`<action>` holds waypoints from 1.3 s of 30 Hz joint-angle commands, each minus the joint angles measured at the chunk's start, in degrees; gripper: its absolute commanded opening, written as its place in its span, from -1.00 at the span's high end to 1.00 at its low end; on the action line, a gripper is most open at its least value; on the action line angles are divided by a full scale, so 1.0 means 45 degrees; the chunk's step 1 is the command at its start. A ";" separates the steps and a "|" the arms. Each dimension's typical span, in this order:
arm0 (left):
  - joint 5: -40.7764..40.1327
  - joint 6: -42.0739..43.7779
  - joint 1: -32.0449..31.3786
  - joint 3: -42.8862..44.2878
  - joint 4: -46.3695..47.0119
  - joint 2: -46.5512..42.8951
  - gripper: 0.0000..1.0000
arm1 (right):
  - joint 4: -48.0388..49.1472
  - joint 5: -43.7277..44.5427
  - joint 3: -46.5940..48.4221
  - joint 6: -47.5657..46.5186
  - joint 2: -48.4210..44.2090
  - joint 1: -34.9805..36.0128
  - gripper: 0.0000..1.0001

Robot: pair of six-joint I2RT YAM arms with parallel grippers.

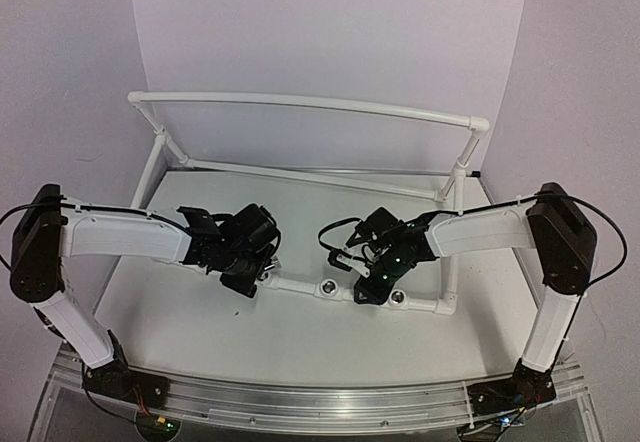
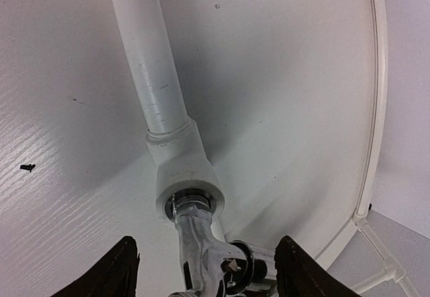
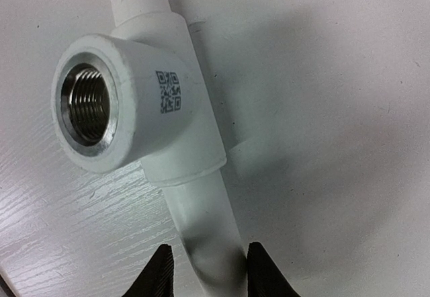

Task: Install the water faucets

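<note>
2 black fingers [image 3: 158,277] flank white pipe [image 3: 208,233] just below tee [image 3: 185,152] w/ threaded metal socket [image 3: 84,105], QR label [image 3: 169,91]; contact unclear.

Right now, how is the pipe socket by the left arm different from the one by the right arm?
The left socket has a shiny faucet sitting in it; the right socket is empty, so its metal threads show. The right socket carries a square code label; none shows on the left socket. Both are white fittings with a metal ring, on white pipe.
</note>
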 commanded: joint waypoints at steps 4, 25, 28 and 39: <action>0.0238 -0.5521 0.0193 0.0057 0.0551 0.0199 -0.34 | -0.0162 -0.0153 0.0065 0.0025 -0.0500 0.0068 0.31; 0.0125 -0.5213 0.0349 -0.0007 0.0780 0.0281 0.21 | -0.0197 -0.0129 0.0046 -0.0029 -0.0431 0.0073 0.33; 0.0137 -0.5142 0.0371 0.0020 0.0765 0.0315 0.32 | -0.0208 -0.0142 0.0041 -0.0038 -0.0413 0.0077 0.34; 0.0208 -0.4769 0.0465 0.0335 0.0274 0.0415 0.52 | -0.0227 -0.0143 0.0042 -0.0090 -0.0392 0.0077 0.35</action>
